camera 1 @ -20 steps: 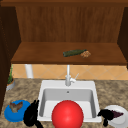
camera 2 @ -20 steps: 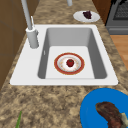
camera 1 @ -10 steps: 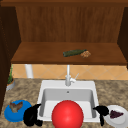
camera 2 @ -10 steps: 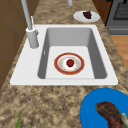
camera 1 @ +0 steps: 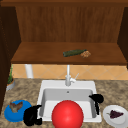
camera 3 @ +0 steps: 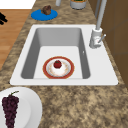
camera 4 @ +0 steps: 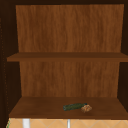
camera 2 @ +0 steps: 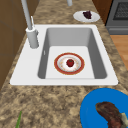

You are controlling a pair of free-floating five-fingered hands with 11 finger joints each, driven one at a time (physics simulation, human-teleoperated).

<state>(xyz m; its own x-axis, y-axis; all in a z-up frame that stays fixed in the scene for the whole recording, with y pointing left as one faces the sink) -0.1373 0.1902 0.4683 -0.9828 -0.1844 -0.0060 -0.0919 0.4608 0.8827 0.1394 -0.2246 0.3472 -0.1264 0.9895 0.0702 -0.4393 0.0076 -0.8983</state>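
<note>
Black against the pale sink, the left robot hand (camera 1: 32, 116) hangs at the near left corner of the basin in the front view, just right of the blue plate (camera 1: 15, 111); its fingers look curled, with one reaching towards the sink rim, and they hold nothing that can be made out. The right robot hand (camera 1: 97, 100) hovers over the right wall of the sink (camera 1: 67, 85), its fingers pointing down along the basin's inner edge, fairly straight and closed on nothing. In the right side view a sliver of black fingers (camera 3: 2, 18) shows at the far left edge, above the wooden floor; which robot hand it is cannot be told there.

Between the two hands in the front view sits a large red ball-like shape (camera 1: 67, 115), near the camera and hiding the basin floor. The side views show a red-rimmed plate (camera 2: 69, 63) on the sink bottom with a small red fruit (camera 2: 70, 62) on it. The blue plate carries a brown piece of food (camera 2: 110, 115) and lies on the speckled worktop (camera 2: 50, 105) left of the sink. Right of the sink, a white plate (camera 1: 115, 115) holds dark grapes (camera 3: 10, 106). The tap (camera 1: 68, 77) stands at the far rim. On the shelf (camera 4: 37, 110) above lie a green cucumber (camera 4: 73, 106) and, touching its right end, a small brown lump (camera 4: 86, 108).
</note>
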